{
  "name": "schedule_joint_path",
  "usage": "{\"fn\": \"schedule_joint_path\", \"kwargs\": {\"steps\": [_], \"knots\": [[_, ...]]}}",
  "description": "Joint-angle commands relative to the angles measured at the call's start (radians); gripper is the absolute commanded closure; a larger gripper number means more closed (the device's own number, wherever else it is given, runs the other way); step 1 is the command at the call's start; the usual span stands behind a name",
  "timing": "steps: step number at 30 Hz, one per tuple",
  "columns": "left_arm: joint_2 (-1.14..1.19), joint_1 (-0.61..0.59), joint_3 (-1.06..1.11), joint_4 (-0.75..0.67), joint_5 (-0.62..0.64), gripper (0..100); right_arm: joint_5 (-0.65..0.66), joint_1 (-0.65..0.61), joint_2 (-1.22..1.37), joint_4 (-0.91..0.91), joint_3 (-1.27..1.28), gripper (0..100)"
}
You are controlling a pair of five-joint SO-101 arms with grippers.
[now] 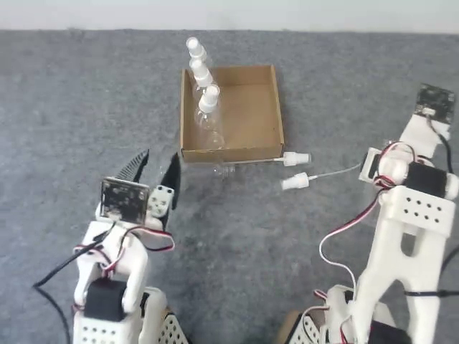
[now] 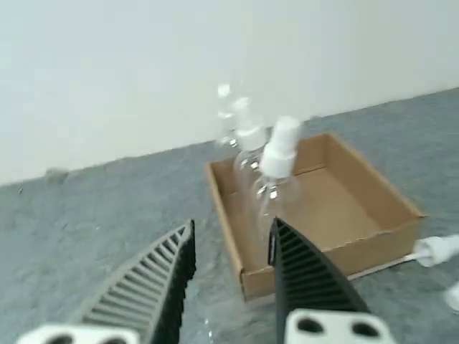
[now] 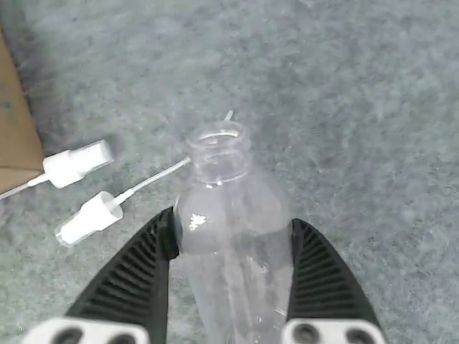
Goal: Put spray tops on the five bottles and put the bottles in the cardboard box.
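Note:
Three clear bottles [image 1: 208,107] with white spray tops stand along one side of the cardboard box [image 1: 251,115]. Another clear bottle [image 1: 227,170] without a top lies on the carpet against the box's front wall. Two loose spray tops [image 1: 295,158] [image 1: 295,181] lie beside the box's front corner. My right gripper [image 3: 232,226] is shut on an upright, open-necked clear bottle [image 3: 229,193], with the spray tops [image 3: 75,163] [image 3: 90,217] on the carpet beyond it. My left gripper [image 1: 154,168] stands open in front of the box [image 2: 330,215], holding nothing.
Grey carpet covers the table. A pale wall runs behind the box. The right arm's white body [image 1: 409,215] stands over the right side, with red and white wires hanging from it.

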Motion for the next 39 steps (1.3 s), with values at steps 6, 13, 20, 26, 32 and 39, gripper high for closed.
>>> {"fn": "schedule_joint_path", "kwargs": {"steps": [6, 13, 20, 26, 32, 39], "knots": [[-0.012, 0.267, -0.130, 0.051, -0.008, 85, -0.011, 0.045, -0.050, -0.019, -0.094, 92.8], [0.091, 0.310, -0.209, 0.049, -0.014, 84, -0.006, 0.079, -0.050, -0.022, -0.097, 92.8], [0.422, 0.331, -0.398, 0.051, -0.064, 84, -0.006, 0.165, -0.050, -0.019, -0.126, 92.9], [0.663, 0.351, -0.515, 0.051, -0.127, 84, -0.008, 0.202, -0.050, -0.028, -0.127, 92.8], [0.862, 0.350, -0.659, 0.057, -0.129, 84, -0.009, 0.249, -0.050, -0.050, -0.127, 92.8], [1.080, 0.351, -0.783, 0.057, -0.189, 84, -0.009, 0.254, -0.050, -0.059, -0.126, 92.8]]}}
